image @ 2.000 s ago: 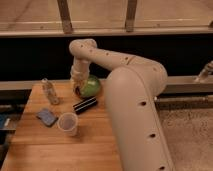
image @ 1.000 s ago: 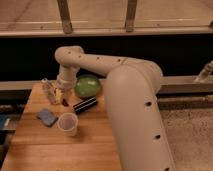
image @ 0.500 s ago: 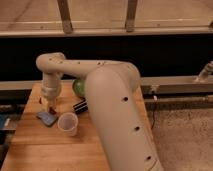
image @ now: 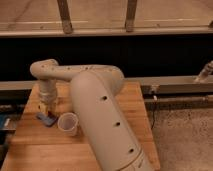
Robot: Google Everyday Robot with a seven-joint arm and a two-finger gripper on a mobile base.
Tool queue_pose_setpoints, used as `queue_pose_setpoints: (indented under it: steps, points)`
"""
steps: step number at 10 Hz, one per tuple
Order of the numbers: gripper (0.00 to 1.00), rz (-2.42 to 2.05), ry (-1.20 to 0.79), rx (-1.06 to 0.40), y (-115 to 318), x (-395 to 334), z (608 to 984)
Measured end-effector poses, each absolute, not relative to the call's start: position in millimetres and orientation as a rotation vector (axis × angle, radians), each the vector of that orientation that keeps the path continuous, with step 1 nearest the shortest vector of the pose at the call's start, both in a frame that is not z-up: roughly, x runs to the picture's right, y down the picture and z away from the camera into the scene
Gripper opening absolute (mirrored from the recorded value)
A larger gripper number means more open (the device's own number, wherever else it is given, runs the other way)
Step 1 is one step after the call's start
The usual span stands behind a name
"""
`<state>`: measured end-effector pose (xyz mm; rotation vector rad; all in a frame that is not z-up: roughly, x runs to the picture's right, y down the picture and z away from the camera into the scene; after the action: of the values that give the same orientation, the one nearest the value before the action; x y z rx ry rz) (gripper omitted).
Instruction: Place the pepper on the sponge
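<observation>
Reaching down just left of the clear plastic cup (image: 68,123), my jaws hang right above the sponge (image: 46,119), close over its top. How far apart they stand, and what they grip, I cannot tell. The sponge is a small flat blue-grey pad lying on the wooden desk (image: 135,105), just left of the cup and not touching it. The pepper I cannot make out; it may be hidden at my jaws. The cup stands upright, translucent; its contents I cannot tell.
</observation>
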<state>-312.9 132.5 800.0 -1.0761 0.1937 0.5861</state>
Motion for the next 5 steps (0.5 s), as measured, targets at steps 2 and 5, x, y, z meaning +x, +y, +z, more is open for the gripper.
queue_pose_setpoints:
  steps: [2, 5]
  points:
    - [0.0, 0.584, 0.208, -1.076, 138.3, -317.8, 810.9]
    - [0.0, 0.59, 0.219, -1.093, 146.2, -319.4, 824.4]
